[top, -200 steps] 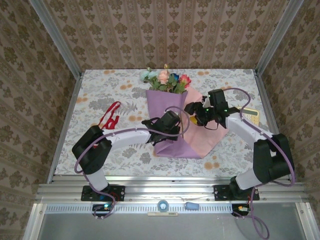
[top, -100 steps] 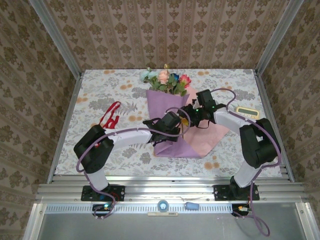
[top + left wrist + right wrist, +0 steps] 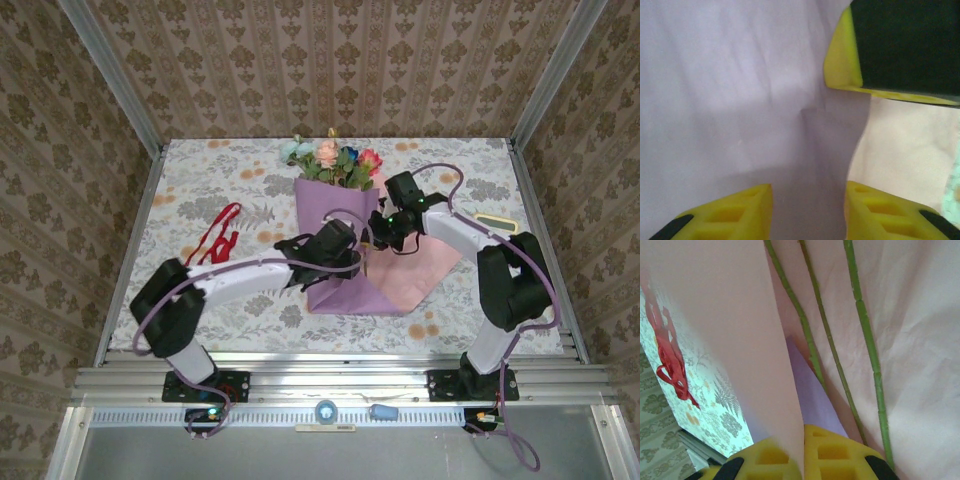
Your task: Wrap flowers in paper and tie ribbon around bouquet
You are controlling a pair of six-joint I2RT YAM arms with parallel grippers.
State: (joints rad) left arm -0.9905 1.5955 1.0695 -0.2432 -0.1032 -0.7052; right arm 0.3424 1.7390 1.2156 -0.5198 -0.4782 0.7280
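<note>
Paper (image 3: 335, 205) edge is being pinched by right gripper (image 3: 803, 440); left gripper (image 3: 807, 195) is being held parted. Tearing is being risked under hard pulling.

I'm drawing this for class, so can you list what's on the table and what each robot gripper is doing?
paper: on the table, lilac side folded over, pink showing at right
flowers: heads stick out past the paper's far edge
stems: thin, green, lying on the paper's pink side
ribbon: red, loose on the table to the left, apart from the paper
left gripper: open, over the lilac side of the paper
right gripper: shut on a paper edge
calculator: near the table's right edge, partly hidden
</note>
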